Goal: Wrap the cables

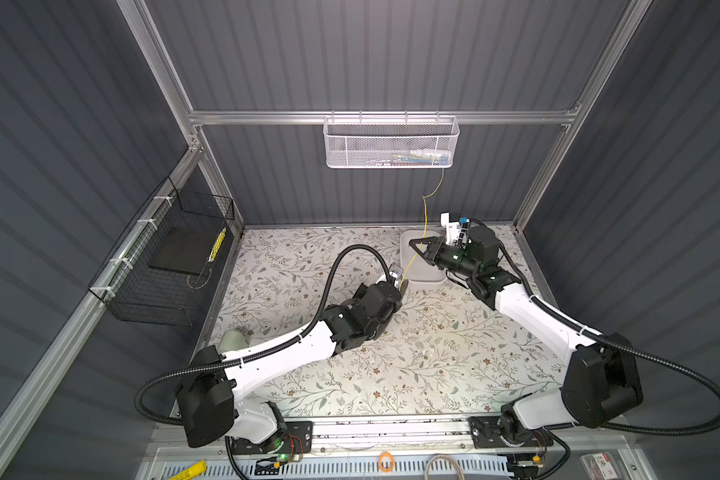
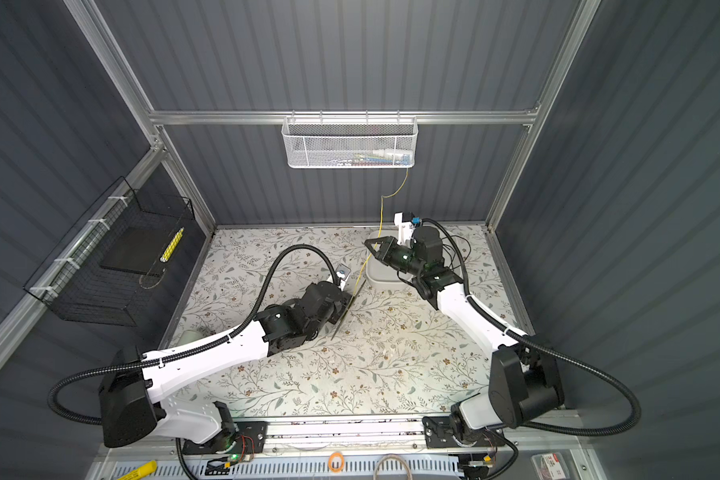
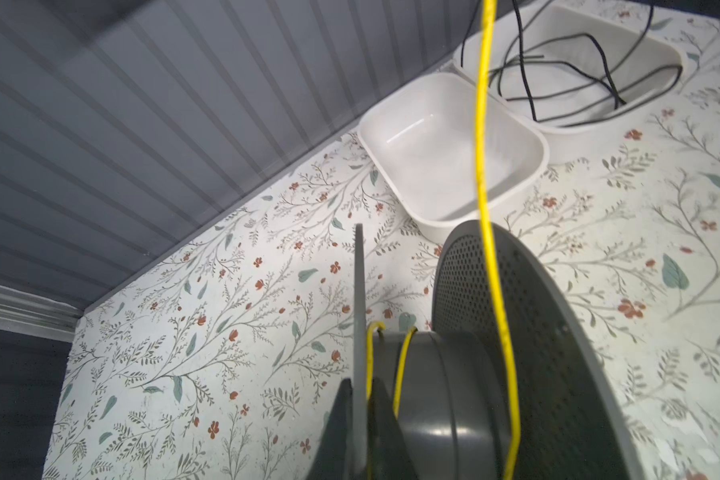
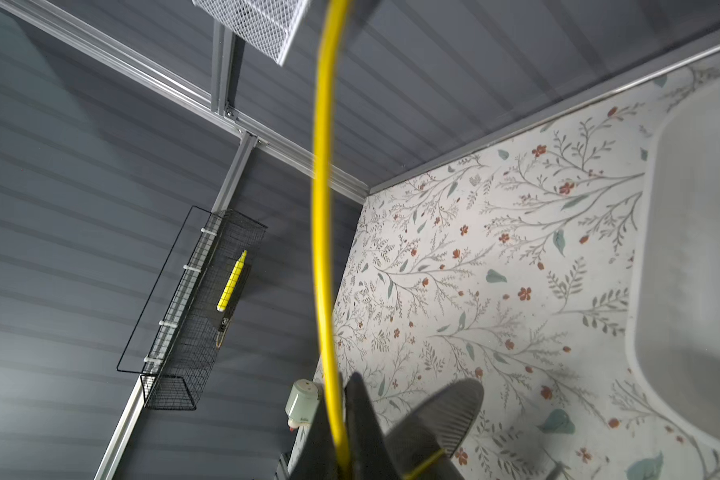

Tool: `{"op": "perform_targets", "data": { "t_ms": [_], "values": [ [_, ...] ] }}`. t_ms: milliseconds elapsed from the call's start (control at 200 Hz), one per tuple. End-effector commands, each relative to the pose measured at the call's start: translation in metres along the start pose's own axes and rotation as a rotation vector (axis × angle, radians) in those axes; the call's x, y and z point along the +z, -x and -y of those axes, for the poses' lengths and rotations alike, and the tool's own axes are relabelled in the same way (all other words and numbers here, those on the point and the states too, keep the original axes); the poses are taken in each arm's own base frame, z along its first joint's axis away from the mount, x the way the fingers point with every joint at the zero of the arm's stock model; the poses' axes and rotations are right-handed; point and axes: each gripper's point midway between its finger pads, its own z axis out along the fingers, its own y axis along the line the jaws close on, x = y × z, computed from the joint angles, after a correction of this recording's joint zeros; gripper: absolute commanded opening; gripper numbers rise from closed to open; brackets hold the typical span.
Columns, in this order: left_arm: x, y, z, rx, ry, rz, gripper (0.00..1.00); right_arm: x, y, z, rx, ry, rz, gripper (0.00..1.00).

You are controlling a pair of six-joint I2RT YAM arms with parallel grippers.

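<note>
The cable is a thin yellow wire [image 1: 425, 216] hanging from the white mesh basket down to a dark grey spool [image 3: 533, 332]. A couple of turns lie round the spool's hub [image 3: 437, 395]. My left gripper [image 3: 359, 415] is shut on the spool's thin near flange [image 3: 358, 291], holding the spool on edge just above the table [image 2: 350, 307]. In both top views my right gripper [image 1: 417, 245] [image 2: 371, 246] hovers over the white tray, above and behind the spool. It is shut on the yellow cable [image 4: 323, 208], which runs between its fingers [image 4: 362, 415].
Two white trays [image 3: 395, 120] stand at the back of the floral table, and the farther tray [image 3: 661, 54] holds loose black cords. A white mesh basket [image 1: 391, 143] hangs on the back rail. A black wire basket [image 1: 163, 257] is fixed to the left wall. A pale green object [image 4: 304, 401] sits at the table's left edge.
</note>
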Motion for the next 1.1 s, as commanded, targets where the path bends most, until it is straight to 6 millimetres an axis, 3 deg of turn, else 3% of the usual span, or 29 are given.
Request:
{"op": "perform_targets", "data": {
  "t_ms": [0,110,235,390,595,755,845,990,1095],
  "values": [
    [-0.005,-0.085,0.011,0.244,-0.064,-0.287,0.0,-0.034,0.093,-0.073,-0.165,0.179,0.305,0.1],
    [-0.006,-0.088,0.013,0.246,-0.077,-0.296,0.0,-0.028,0.101,-0.066,-0.146,0.178,0.298,0.1],
    [-0.007,-0.087,0.014,0.241,-0.08,-0.293,0.0,-0.02,0.103,-0.062,-0.116,0.189,0.282,0.03],
    [-0.011,-0.087,0.011,0.246,-0.074,-0.291,0.0,-0.022,0.112,-0.062,-0.131,0.177,0.311,0.0],
    [-0.014,-0.09,0.009,0.247,-0.076,-0.295,0.0,-0.031,0.145,-0.063,-0.133,0.17,0.369,0.01],
    [-0.021,-0.089,0.006,0.239,-0.081,-0.291,0.0,-0.036,0.157,-0.058,-0.166,0.108,0.402,0.0],
    [-0.031,-0.084,-0.001,0.235,-0.084,-0.275,0.0,-0.043,0.167,-0.042,-0.206,0.031,0.429,0.0],
    [-0.055,-0.072,-0.014,0.204,-0.106,-0.226,0.0,-0.06,0.186,0.011,-0.184,-0.103,0.484,0.0],
    [-0.073,-0.065,-0.018,0.17,-0.146,-0.185,0.0,-0.07,0.188,0.04,-0.152,-0.145,0.505,0.0]
  ]
}}
